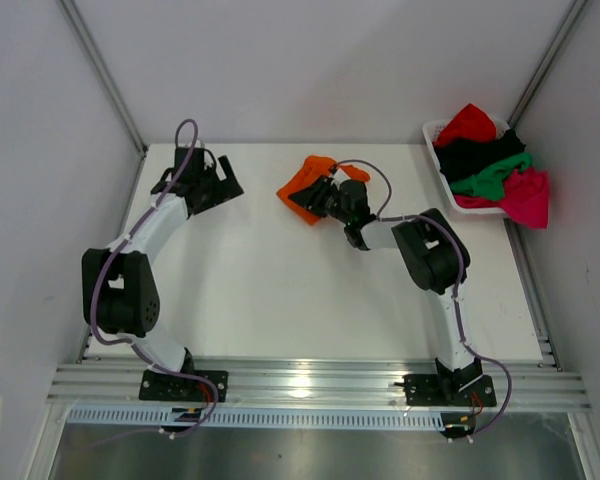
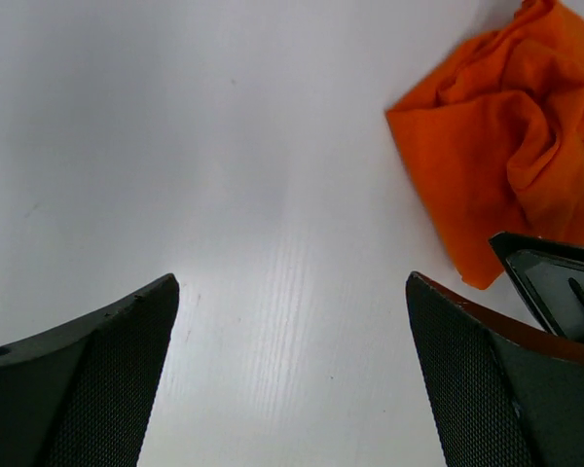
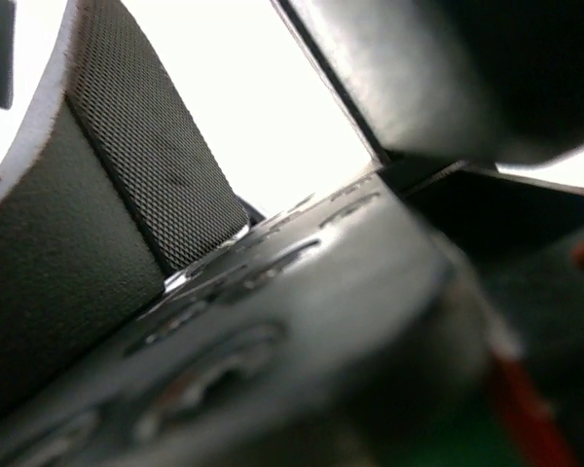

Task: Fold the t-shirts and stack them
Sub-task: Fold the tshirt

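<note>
A crumpled bright orange t-shirt [image 1: 302, 180] lies on the white table [image 1: 270, 290] at the back middle; it also shows at the upper right of the left wrist view [image 2: 506, 146]. My right gripper [image 1: 318, 196] sits at the shirt's near right edge with its jaws apart; one of its fingers [image 2: 555, 284] shows beside the cloth. The right wrist view is dark and blurred, with one textured pad [image 3: 146, 146] showing. My left gripper [image 1: 218, 186] is open and empty over bare table, left of the shirt. Red [image 1: 467, 122], black [image 1: 475, 155], green [image 1: 492, 178] and magenta-pink [image 1: 528, 196] shirts are heaped in the basket.
The white slatted basket [image 1: 435, 132] stands at the table's back right corner, with the pink shirt hanging over its near edge. White walls close in on the left, back and right. An aluminium rail [image 1: 300, 380] runs along the near edge.
</note>
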`<state>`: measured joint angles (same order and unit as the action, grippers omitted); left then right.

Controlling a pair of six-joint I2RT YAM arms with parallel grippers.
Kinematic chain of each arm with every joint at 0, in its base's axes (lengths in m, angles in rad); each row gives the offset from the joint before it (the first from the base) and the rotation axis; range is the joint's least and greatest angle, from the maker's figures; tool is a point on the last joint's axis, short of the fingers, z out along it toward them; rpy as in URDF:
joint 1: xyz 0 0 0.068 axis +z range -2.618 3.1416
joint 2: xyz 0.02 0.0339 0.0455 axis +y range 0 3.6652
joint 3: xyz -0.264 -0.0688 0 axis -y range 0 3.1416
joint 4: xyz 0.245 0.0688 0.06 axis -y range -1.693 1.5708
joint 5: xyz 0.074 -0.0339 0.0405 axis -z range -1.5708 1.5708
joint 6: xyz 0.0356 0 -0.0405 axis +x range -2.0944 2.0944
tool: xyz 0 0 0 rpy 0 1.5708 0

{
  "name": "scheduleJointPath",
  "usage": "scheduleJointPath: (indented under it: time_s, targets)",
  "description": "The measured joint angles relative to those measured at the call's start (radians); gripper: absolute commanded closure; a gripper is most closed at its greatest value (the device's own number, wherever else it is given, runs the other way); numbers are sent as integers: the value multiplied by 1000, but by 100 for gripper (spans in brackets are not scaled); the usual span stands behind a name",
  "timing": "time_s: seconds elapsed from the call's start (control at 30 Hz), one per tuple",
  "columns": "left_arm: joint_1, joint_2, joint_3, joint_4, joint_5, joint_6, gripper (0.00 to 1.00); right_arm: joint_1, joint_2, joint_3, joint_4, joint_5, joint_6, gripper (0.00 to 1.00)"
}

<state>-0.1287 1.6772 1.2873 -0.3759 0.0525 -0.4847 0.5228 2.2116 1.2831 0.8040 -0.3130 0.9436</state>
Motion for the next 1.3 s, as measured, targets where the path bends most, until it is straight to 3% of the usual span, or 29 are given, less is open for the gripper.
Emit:
scheduleJointPath:
  time_s: [0.53, 1.3]
  targets:
    - [24, -98, -29, -3, -31, -4, 0, -26, 37, 129, -258, 93, -205, 57]
    - [24, -99, -131, 62, 37, -33, 0, -54, 42, 129, -271, 118, -243, 58]
